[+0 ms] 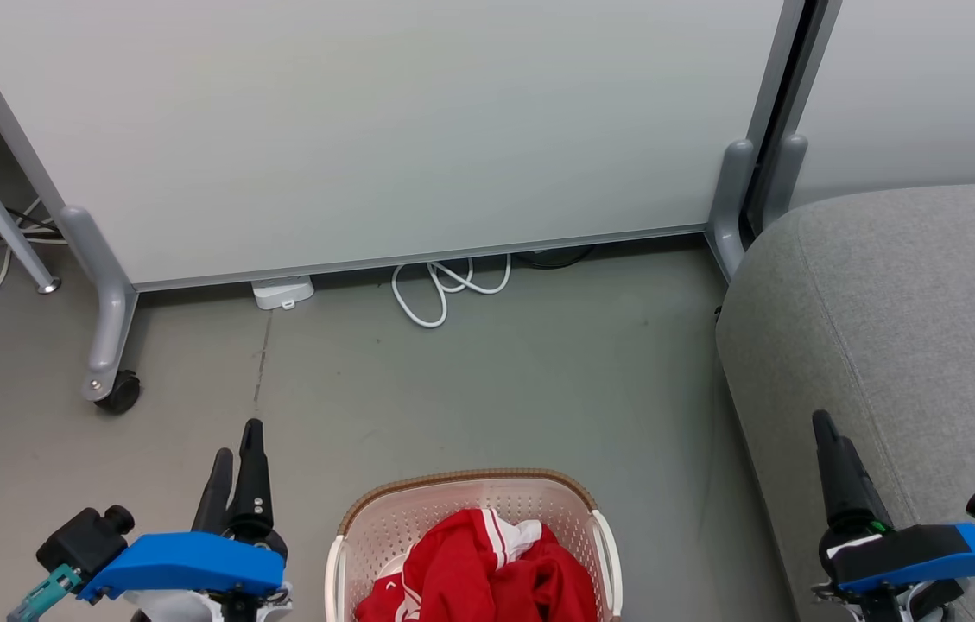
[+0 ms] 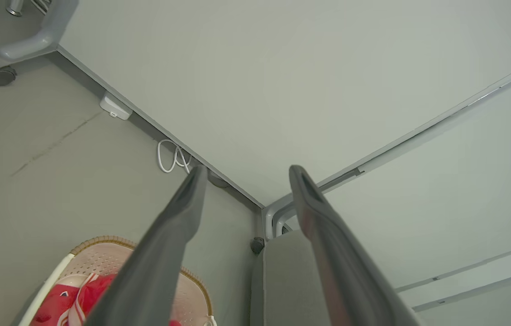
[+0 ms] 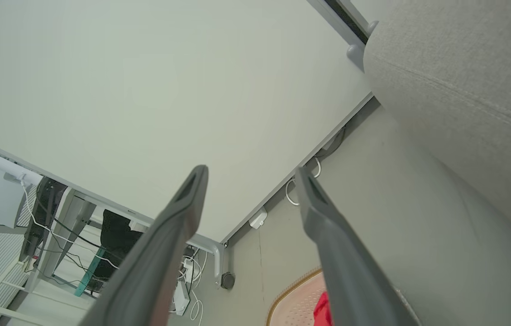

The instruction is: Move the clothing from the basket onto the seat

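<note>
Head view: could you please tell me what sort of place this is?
Likely an office or lab corner staged as a home: wheeled partition panels, loose cables, a grey sofa.

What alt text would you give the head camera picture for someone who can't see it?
A cream basket holding red clothing sits on the grey floor between the robot's left claw and right claw. A grey sofa stands at the right, a white partition behind.
</note>
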Controlling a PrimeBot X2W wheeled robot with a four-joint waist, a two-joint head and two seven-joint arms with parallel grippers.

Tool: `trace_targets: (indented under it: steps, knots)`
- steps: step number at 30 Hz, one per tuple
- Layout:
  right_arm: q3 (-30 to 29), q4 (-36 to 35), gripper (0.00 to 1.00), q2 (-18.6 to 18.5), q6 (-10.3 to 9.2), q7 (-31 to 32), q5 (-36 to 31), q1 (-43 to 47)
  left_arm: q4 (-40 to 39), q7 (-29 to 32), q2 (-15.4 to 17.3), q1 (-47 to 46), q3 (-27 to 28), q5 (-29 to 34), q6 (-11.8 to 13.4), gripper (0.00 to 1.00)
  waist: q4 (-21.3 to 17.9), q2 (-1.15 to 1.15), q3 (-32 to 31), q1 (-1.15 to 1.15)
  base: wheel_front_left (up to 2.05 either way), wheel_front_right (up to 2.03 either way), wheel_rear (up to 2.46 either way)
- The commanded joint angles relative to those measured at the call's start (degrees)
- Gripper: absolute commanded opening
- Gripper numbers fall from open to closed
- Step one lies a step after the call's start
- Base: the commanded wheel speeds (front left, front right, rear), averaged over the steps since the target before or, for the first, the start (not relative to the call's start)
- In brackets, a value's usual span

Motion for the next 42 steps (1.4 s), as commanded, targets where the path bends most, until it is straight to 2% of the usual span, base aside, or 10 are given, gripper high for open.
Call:
trace_targets:
  steps: [1,22,35,42]
  knots:
    - [0.2,-1.13,1.0,-0.36,0.14,-0.45,-2.47,-0.16,-0.6,-0.64,0.5,-1.33,-0.7,2.82,0.18,1.0,0.03,0.0,0.01,0.0,0.0,0.0,0.0]
    - [0.27,-1.4,1.0,-0.46,0.17,-1.93,-19.87,0.28,1.48,-4.4,2.08,-2.15,-5.24,22.11,0.95,1.0,0.17,0.0,-0.07,0.0,0.0,0.0,0.0]
    - [0.76,-1.18,1.0,-0.5,0.18,-2.36,-28.96,0.22,2.97,-6.36,2.28,-2.87,-6.69,29.38,0.73,1.0,0.52,0.0,-0.03,0.0,0.0,0.0,0.0]
    - [0.37,-0.43,1.0,-0.51,0.18,-2.98,-32.62,0.63,4.5,-7.37,2.32,-3.67,-6.85,32.22,-0.18,1.0,0.73,0.0,-0.11,0.0,0.0,0.0,0.0]
